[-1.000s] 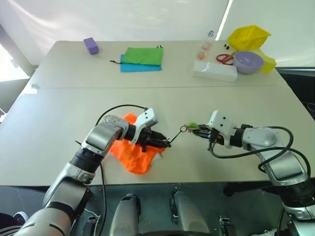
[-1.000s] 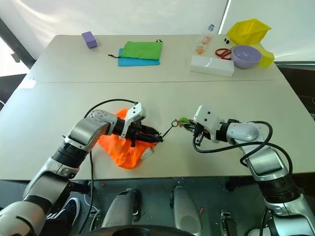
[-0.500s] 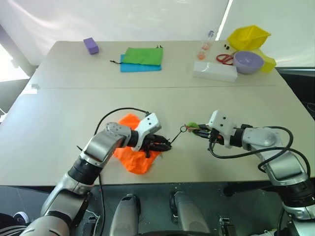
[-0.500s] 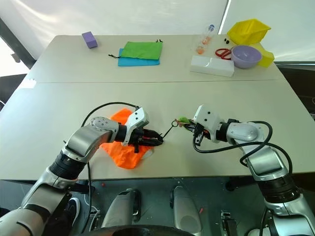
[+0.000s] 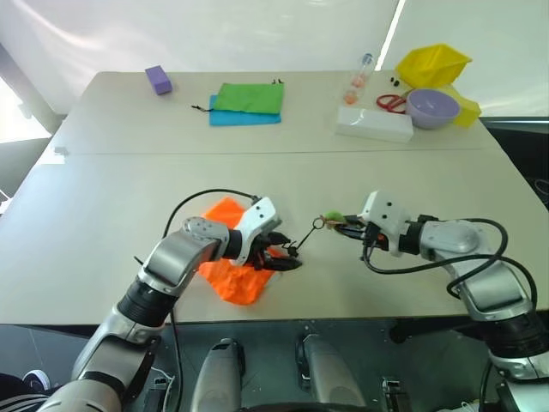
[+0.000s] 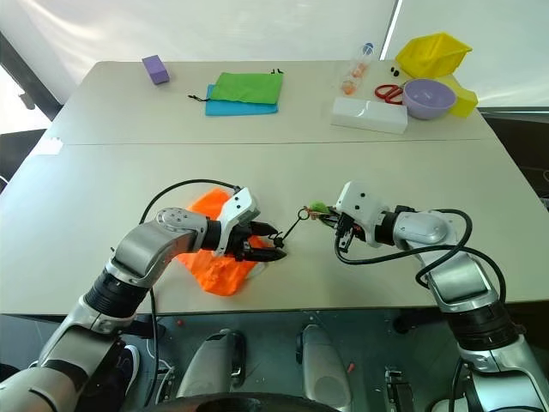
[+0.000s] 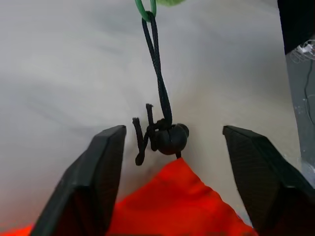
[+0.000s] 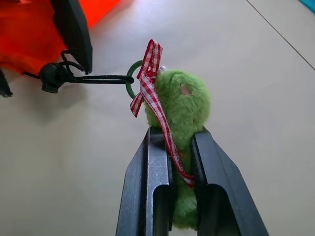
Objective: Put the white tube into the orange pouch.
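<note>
While the right gripper [image 8: 170,167] pinches the green toggle [image 8: 182,110], the left gripper [image 7: 170,162] is spread at the orange pouch [image 5: 230,275] mouth; cord runs 3 o'clock. Clear tube in view, behind the white box.

Left gripper [image 7: 170,162] hovers low with jaws spread wide, arm bent inward; right gripper [image 8: 170,162] stays level, fingers clamped tight.

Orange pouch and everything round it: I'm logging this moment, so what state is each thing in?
Bright orange fabric drawstring pouch: crumpled on the table, black cord pulled taut.
Black round cord stopper: against the pouch's mouth, ungripped.
Left end effector: open, straddling the stopper.
Fuzzy green toggle with checked ribbon: clamped.
Right end effector: shut on the toggle.
</note>
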